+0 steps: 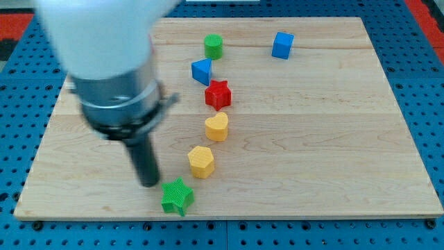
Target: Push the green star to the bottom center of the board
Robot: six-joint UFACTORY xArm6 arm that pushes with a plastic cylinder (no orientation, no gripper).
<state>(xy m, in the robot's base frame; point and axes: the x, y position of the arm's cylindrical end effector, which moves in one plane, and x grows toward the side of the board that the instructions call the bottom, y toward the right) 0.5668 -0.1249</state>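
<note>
Currently my tip point(148, 183) rests on the counter point(333, 173), just beside the green star point(177, 197) on its left; contact cannot be confirmed. That star sits near the counter's bottom edge, left of centre. I carry no fingers, only a rod.

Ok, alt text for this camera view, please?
My tip sits just up-left of the green star near the wooden board's bottom edge. A curved line of six blocks runs up from it.
</note>
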